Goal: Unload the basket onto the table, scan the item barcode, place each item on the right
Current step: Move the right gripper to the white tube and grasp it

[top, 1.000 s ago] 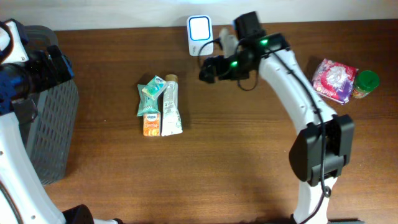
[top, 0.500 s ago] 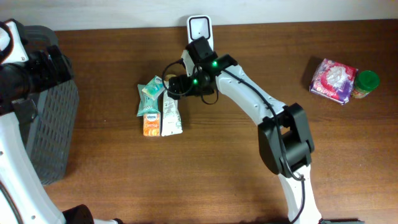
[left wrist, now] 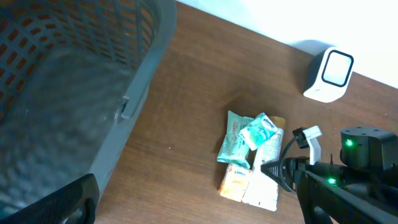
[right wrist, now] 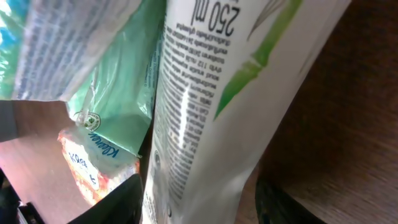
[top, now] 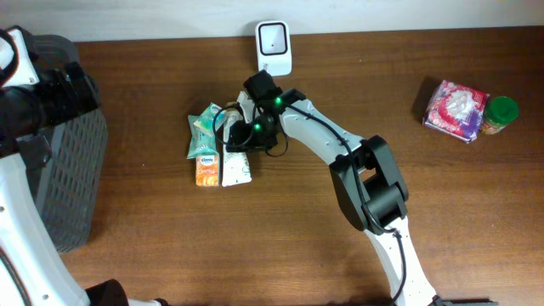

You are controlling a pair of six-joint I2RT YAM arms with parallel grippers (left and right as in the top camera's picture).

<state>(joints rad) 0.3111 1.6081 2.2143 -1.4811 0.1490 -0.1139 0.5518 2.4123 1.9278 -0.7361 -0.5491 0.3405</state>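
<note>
Brown wooden table (top: 297, 246), grey mesh basket (top: 81, 170) at the left edge, left gripper (top: 68, 89) above it with jaws spread wide, right gripper (top: 238, 136) straddling the white tube (top: 235, 168) left of centre, grip unclear, white scanner (top: 274, 38) at the far edge

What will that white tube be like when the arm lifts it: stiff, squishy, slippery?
The tube looks like soft plastic, so it will probably dent when squeezed. Its glossy skin shows glare, so it may slip in a light grip. It lies flat with one wide, flattened end, so rolling seems unlikely.
</note>
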